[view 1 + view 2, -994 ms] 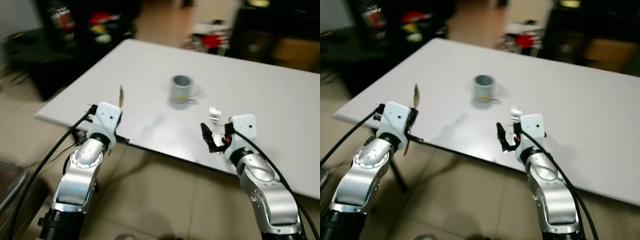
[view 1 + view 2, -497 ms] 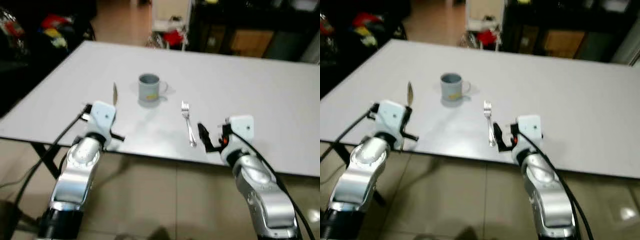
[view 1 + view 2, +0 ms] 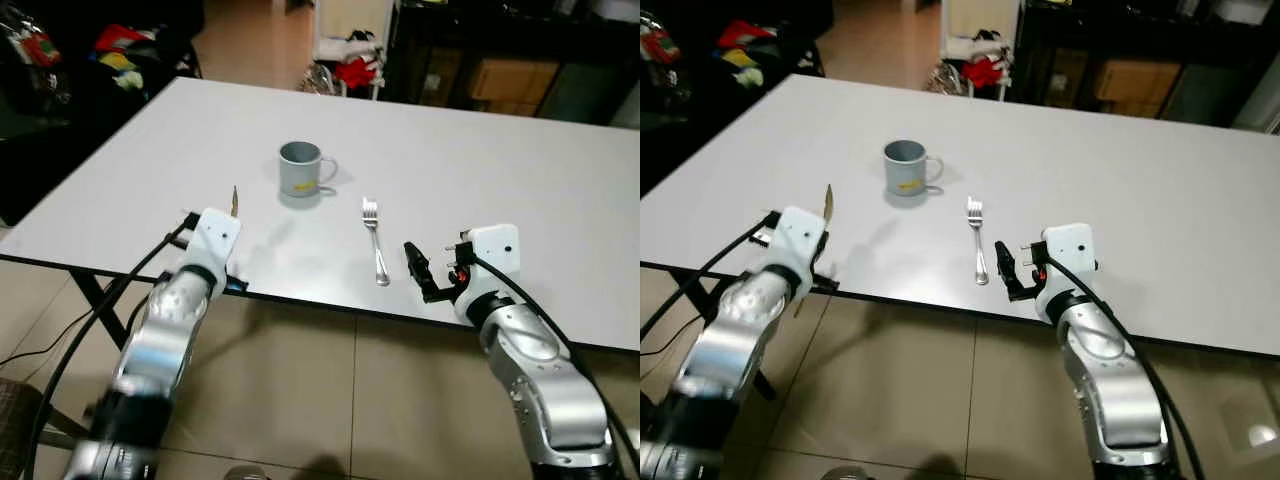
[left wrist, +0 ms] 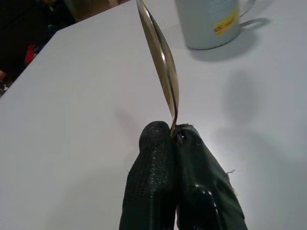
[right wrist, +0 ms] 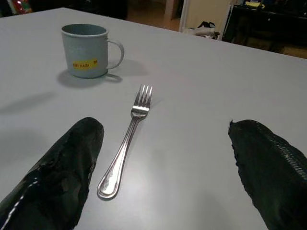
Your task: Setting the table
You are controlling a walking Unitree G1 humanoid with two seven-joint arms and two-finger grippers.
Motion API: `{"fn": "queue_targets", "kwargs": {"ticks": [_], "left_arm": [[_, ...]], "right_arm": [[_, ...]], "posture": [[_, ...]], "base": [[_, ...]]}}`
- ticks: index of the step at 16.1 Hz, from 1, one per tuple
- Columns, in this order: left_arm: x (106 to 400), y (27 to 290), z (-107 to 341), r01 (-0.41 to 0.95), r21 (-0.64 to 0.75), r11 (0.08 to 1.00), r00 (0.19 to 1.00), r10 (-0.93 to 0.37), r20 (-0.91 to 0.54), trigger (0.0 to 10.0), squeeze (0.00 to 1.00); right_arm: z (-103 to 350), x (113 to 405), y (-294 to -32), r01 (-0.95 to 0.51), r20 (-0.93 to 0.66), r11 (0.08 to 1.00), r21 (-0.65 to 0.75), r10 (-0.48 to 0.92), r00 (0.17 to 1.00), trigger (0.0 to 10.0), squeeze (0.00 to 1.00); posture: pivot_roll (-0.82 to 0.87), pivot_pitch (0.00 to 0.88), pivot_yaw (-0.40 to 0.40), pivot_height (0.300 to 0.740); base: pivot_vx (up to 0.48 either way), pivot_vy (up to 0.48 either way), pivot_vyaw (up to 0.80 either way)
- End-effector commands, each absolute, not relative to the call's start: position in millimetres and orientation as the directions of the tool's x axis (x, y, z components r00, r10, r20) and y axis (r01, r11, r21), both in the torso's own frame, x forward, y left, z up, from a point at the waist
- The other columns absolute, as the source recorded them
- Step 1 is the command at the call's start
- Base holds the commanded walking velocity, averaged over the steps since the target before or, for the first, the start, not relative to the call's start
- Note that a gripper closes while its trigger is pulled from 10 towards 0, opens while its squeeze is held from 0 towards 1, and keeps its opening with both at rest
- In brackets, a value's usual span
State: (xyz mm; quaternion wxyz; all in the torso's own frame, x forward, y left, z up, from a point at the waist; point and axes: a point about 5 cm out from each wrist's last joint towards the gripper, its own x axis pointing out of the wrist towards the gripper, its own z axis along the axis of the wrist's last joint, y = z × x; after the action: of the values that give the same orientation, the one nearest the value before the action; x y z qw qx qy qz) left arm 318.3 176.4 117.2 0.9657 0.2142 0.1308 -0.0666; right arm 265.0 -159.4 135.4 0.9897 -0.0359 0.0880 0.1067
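Note:
A silver fork [image 3: 375, 240] lies on the white table [image 3: 500, 150], tines pointing away from me. A grey mug [image 3: 300, 167] with a yellow label stands beyond it to the left. My right gripper [image 5: 163, 128] is open over the table's front edge, just right of the fork handle [image 5: 117, 163], holding nothing. My left gripper [image 4: 172, 134] is shut on the handle of a shiny spoon [image 4: 160, 57], which stands upright above the front left part of the table, its tip [image 3: 234, 198] short of the mug.
The table's front edge [image 3: 330, 300] runs just before both arms, with tiled floor [image 3: 320, 400] below. Dark furniture and red clutter [image 3: 355, 70] stand behind the table. A black cable [image 3: 90, 320] trails from my left arm.
The camera has swung, so the whole scene shifted. The fork, whose handle was at my right gripper a second ago, now lies apart from it on the table. The left gripper still holds the spoon.

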Motion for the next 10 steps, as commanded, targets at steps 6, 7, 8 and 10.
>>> {"fn": "queue_targets", "kwargs": {"ticks": [6,7,8,10], "left_arm": [[383,153,131,0.294,0.541,0.788,0.931,-0.109,-0.348,10.0,0.0],[388,155,132,0.281,0.512,0.812,0.925,-0.086,-0.371,10.0,0.0],[389,155,131,0.272,0.49,0.828,0.921,-0.077,-0.383,10.0,0.0],[393,160,129,0.233,0.475,0.849,0.909,-0.016,-0.417,10.0,0.0]], "right_arm": [[138,264,-149,-0.499,-0.269,0.863,-0.085,0.462,0.845,10.0,0.0],[140,262,-147,-0.521,-0.275,0.848,-0.094,0.481,0.832,10.0,0.0],[141,261,-147,-0.525,-0.274,0.846,-0.096,0.485,0.831,10.0,0.0],[143,252,-147,-0.539,-0.281,0.838,-0.082,0.5,0.819,10.0,0.0]], "posture": [[0.07,0.0,0.013,0.74],[0.05,0.0,0.026,0.74],[0.04,0.0,0.029,0.74],[0.02,0.0,0.04,0.74]], "base": [[0.0,0.0,0.0],[0.0,0.0,0.0],[0.0,0.0,0.0],[0.0,0.0,0.0]]}}
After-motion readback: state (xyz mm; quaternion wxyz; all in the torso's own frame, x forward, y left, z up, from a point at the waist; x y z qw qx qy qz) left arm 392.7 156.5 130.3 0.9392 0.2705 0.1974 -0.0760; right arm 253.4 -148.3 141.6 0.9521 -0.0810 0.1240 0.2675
